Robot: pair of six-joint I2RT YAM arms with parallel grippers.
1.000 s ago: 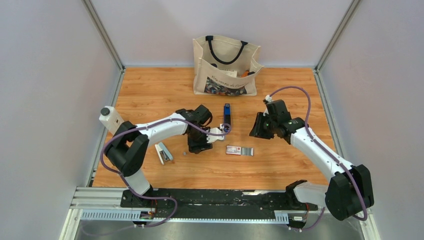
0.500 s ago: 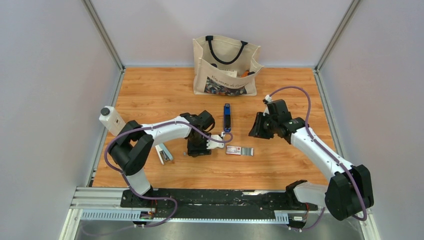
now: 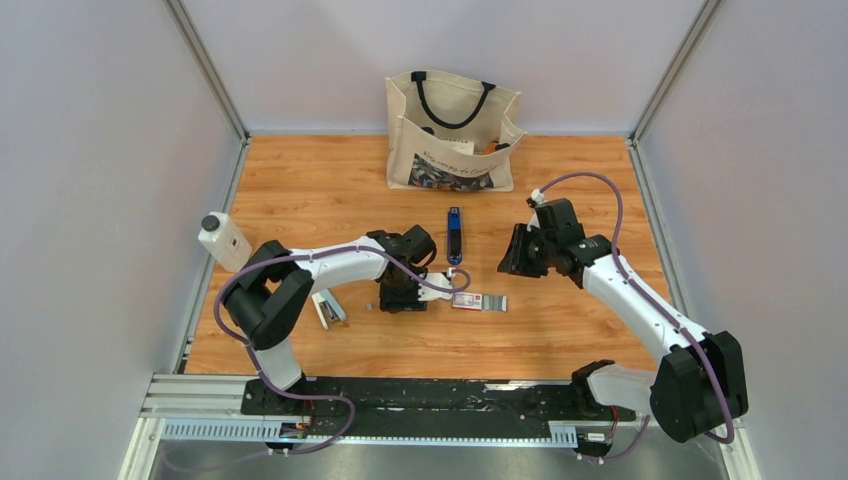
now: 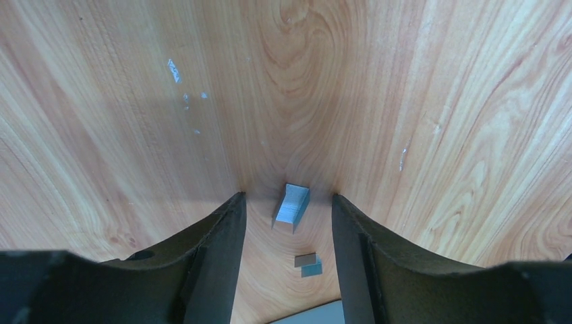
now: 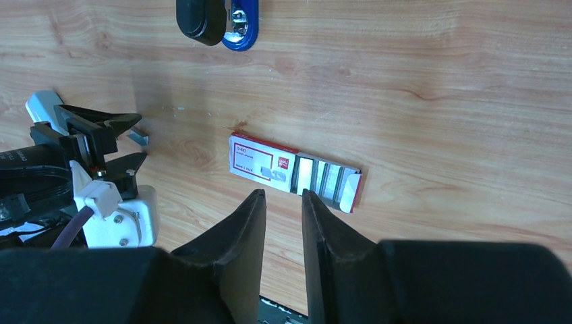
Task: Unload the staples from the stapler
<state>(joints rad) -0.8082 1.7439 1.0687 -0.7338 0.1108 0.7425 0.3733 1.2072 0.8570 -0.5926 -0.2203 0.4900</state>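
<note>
Left gripper (image 3: 398, 298), seen from above, points down at the wooden surface (image 3: 300, 200); the blue stapler (image 3: 454, 235) lies a little farther back, its long side pointing away from the arms. Its wrist view shows open fingers holding nothing, with a small strip of staples (image 4: 291, 206) lying slanted between them. From the right wrist, the right gripper (image 5: 283, 194) is a bit open and empty, near a red-and-white box (image 5: 263, 162).

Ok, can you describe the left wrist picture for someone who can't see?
A short grey strip of staples lies on the wooden table, untouched, between the two dark fingers of the open left gripper. Two tinier grey bits lie nearer the camera.
</note>
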